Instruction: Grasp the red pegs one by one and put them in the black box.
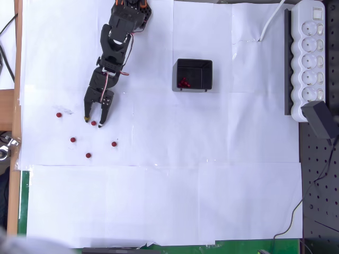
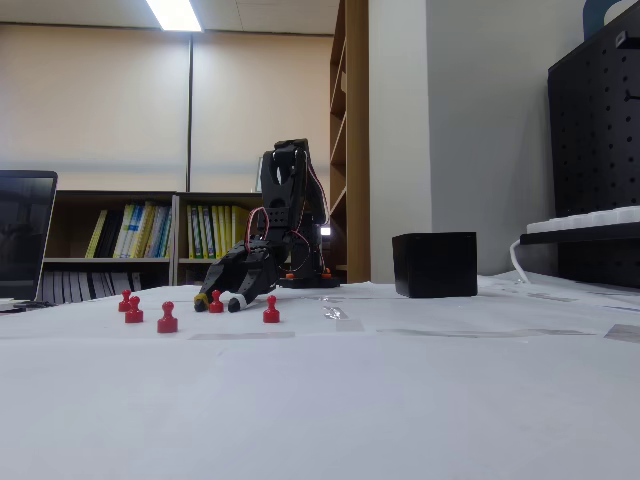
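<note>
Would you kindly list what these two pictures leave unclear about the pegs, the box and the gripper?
- Pegs in the box: the overhead view shows a red cluster too small to count; in the fixed view the box wall hides them.
- Gripper: open around a peg overhead; whether the fingers touch it is too small to tell.
- Fixed view: that peg shows between the fingertips.

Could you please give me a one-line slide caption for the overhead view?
Open gripper straddles one of five red pegs on white paper; more pegs lie in the black box.
</note>
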